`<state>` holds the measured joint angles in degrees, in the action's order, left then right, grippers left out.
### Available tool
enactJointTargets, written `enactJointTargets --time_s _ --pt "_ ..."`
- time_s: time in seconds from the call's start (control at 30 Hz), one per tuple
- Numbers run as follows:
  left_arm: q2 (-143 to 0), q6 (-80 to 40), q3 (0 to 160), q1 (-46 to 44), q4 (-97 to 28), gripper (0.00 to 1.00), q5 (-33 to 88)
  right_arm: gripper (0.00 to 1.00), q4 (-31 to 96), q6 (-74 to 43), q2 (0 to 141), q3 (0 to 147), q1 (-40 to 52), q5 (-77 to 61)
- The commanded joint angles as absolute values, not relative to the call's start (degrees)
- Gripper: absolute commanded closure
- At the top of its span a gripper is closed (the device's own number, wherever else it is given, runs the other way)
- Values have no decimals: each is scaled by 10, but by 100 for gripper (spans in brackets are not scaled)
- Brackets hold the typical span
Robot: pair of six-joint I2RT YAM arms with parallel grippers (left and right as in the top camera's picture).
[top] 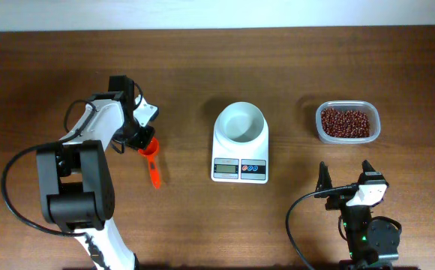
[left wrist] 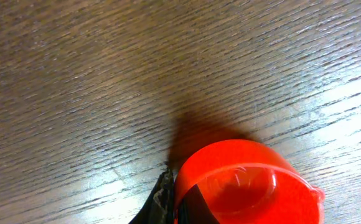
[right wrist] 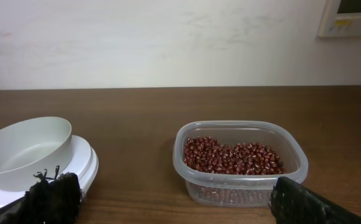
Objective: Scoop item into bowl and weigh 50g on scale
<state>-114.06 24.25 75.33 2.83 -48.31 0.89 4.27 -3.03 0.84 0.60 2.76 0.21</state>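
My left hand (top: 139,136) is clenched on the orange scoop (top: 151,160) at its cup end, left of the scale (top: 239,169) on the wooden table (top: 202,67), the handle pointing toward the near edge. The wrist view shows the scoop's cup empty, with a dark fingertip (left wrist: 160,200) pressed against its side. My right hand (top: 346,172) waits released, jaws wide, at the near right, holding nothing. The white bowl (top: 240,122) sits on the scale's platform and looks empty. The red-brown beans (top: 345,122) all lie in the clear tub (top: 319,133) at the far right, well apart from the scoop. By my reading the job has barely begun: the tool is in hand and the bowl is in place, but no bean has been moved. What remains is carrying the scoop across to the tub, ferrying beans into the bowl, and trimming the load to fifty grams. The display is too small to read.
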Motion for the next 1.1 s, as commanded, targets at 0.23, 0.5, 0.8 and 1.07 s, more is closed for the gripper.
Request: enactJointTargets --time_s 0.23,0.5,0.8,1.07 --pt "-1101 178 817 32 -527 100 13 1 46 -33 5 3 25 7" --pt "-961 -229 827 32 -556 100 14 1 46 -33 5 3 25 7" --pt "-934 -276 827 31 -567 100 52 1 46 -33 5 3 25 7" --pt "-934 -276 827 32 -571 100 52 1 46 -33 5 3 25 7"
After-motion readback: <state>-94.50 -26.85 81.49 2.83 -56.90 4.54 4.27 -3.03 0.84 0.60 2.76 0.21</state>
